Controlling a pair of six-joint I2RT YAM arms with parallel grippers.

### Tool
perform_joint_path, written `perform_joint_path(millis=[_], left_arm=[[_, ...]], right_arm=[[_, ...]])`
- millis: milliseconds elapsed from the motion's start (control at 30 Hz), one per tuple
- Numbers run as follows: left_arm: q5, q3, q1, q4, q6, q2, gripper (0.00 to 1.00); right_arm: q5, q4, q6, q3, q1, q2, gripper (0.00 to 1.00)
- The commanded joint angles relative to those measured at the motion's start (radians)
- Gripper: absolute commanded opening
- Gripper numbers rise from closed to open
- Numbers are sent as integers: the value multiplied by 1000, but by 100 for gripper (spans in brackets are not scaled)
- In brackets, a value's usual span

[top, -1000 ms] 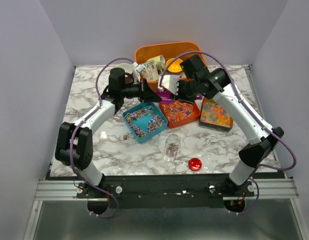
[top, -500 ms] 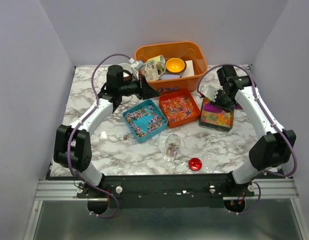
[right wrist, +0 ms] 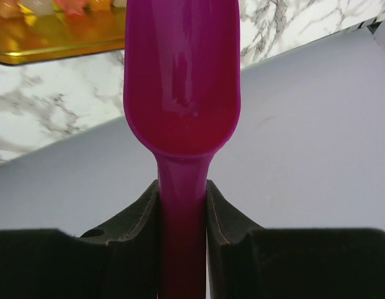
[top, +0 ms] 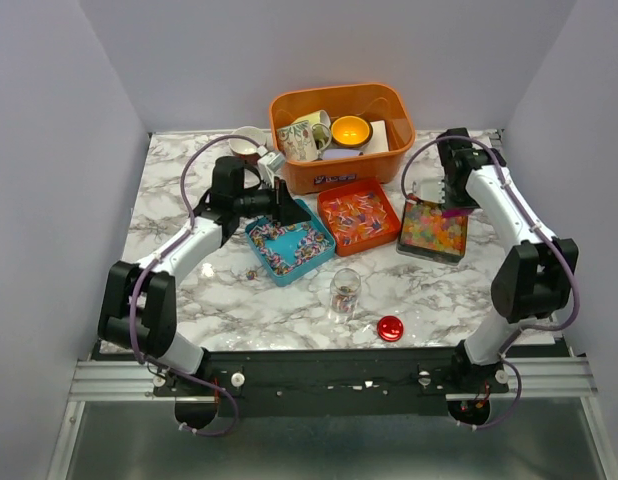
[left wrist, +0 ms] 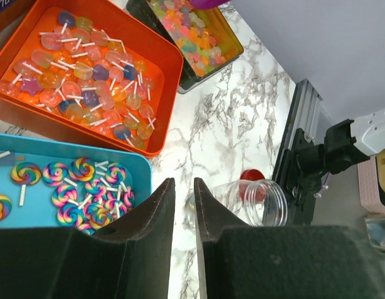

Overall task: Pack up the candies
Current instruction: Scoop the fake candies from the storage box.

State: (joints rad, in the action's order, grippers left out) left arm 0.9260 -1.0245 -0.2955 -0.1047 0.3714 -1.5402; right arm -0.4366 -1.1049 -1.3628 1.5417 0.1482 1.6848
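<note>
The right end effector is clamped on the handle of the purple scoop, whose bowl looks empty. In the top view it hangs over the far edge of the dark tray at the right of the table. That tray holds the jelly candies.

The left end effector has its jaws a narrow slit apart and nothing between them. It sits above the far edge of the blue tray, which holds the swirl lollipops. Between the 2 trays, an orange tray carries the flat lollipops.

The clear jar stands upright and uncapped, near of the 3 trays. Its red lid lies apart from it, near and to the right. Whether the jar already has candies in it is hard to tell.

The step in hand looks like the start of a scoop from the jelly tray. The next move would be to tip the bowl down into the heap and lift it level. The scoop then has to travel left and near to the jar's narrow mouth without spilling. The free left end effector is well placed to steady the jar.
</note>
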Motion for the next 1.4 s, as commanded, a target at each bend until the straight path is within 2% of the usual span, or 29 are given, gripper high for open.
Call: perform_joint_path(millis=[0, 433, 633, 767, 900, 1367], left_arm=[[-13, 66, 19, -4, -61, 107, 28], [-23, 162, 78, 3, -46, 203, 29], [-32, 182, 84, -10, -29, 213, 29], [-36, 176, 87, -9, -31, 209, 29], [-38, 173, 88, 7, -45, 198, 29], [-29, 152, 87, 152, -143, 175, 29]], right_arm=[[-128, 91, -137, 31, -19, 68, 1], [-192, 301, -354, -121, -36, 108, 1], [-189, 364, -432, -258, -44, 78, 1], [-143, 341, -455, -318, -44, 38, 1], [-59, 252, -424, -307, -44, 26, 1], [93, 214, -436, -311, -42, -34, 1]])
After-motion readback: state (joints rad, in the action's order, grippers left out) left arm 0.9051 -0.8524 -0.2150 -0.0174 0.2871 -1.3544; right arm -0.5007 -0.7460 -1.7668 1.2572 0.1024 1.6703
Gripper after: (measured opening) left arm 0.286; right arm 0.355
